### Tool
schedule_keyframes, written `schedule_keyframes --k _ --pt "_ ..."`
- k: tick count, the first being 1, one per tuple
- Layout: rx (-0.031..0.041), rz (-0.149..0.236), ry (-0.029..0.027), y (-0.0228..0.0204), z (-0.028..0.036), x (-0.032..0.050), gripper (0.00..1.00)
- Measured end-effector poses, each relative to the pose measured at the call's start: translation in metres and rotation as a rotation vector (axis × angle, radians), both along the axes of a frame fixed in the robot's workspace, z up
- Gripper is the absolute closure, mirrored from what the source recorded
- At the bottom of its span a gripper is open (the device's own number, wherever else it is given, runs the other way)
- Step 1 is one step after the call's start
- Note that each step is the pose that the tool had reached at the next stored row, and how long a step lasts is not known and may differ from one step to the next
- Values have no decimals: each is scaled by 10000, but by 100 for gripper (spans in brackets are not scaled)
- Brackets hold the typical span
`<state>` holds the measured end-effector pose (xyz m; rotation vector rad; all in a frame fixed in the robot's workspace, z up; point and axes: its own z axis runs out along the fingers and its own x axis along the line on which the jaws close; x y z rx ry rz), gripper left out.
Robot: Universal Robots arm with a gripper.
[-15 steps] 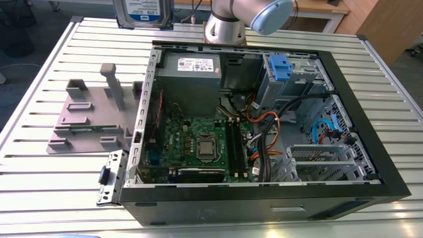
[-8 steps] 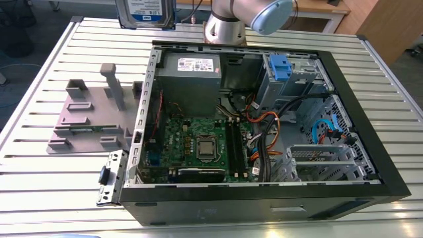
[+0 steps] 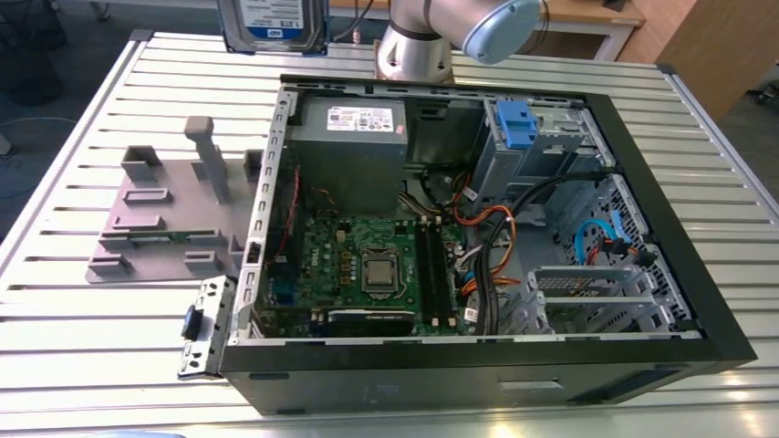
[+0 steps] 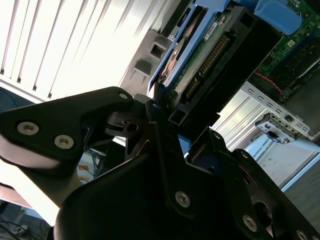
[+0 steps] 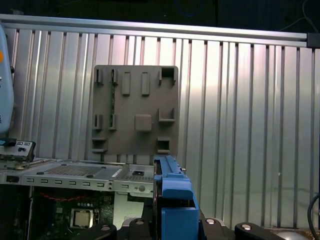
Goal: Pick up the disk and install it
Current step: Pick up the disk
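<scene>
The disk point(image 3: 274, 23) hangs in the air above the far edge of the table, its white label with a blue lower band facing the exterior view. In the second wrist view my gripper point(image 4: 182, 125) is shut on the disk point(image 4: 210, 55), whose green circuit side, connector and blue bracket show between the black fingers point(image 4: 156, 107). The first wrist view looks along the blue bracket edge of the disk point(image 5: 175, 192), held above the open computer case point(image 5: 75, 172).
The open computer case point(image 3: 700, 274) lies on the slatted metal table point(image 3: 73, 310), with a drive bay holding a blue clip point(image 3: 516, 123) at its far side. A grey fixture plate point(image 3: 159, 219) sits at the exterior view's left. The arm's base point(image 3: 414, 55) stands behind the case.
</scene>
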<state>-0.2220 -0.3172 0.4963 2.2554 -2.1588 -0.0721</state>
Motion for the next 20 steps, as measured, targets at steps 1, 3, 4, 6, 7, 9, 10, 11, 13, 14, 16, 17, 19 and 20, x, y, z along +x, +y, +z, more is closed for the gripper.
schedule_keyframes --k 1,3,4,6,7,9,10,11,13,14,16,17,19,20 --pt "0 0 1 0 0 6 63" --pt "0 -1 0 0 0 19 63" --pt "1 0 -1 0 0 26 63" --pt "1 0 0 0 0 40 63" --pt "1 0 0 0 0 47 63" --pt "1 0 -1 0 -1 63 63" --pt "1 0 0 0 0 70 63" --pt "1 0 -1 0 0 79 63" --pt "1 0 0 0 0 95 63" --pt "1 0 -1 0 0 105 63" --pt "0 0 0 0 0 123 63" --pt "0 0 0 0 0 132 63" --pt "0 0 0 0 0 150 63" --pt "1 -1 0 0 0 158 63"
